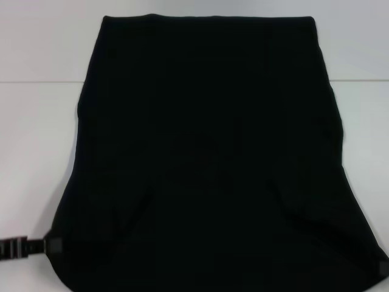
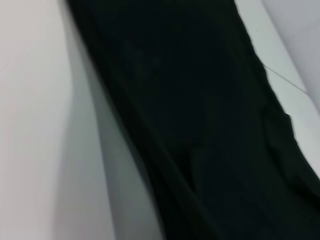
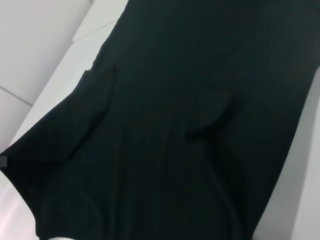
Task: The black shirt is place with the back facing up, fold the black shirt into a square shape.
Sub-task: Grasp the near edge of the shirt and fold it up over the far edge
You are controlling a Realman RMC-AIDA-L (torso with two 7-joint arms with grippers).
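The near edge of the black shirt is lifted up, close to the robot. The left gripper is at the near left corner. It looks pinched on the cloth there, with its fingers closed on the corner. The right gripper is at the near right corner, right at the side of the head view. Only a small grey bit of it shows, so I cannot tell if it is holding the cloth or not.

Farther out, the shirt spreads over the white table. The sleeves look tucked in, and the sides have soft bumps and wrinkles. The far edge lies flat and straight.

What could go wrong? If one corner slips out, that side will drop and the fold will come out crooked. If one arm goes faster or higher than the other, the cloth will twist and bunch up. If the arms pull too hard, the far edge could slide along the table, and then the edges will not line up into a square.
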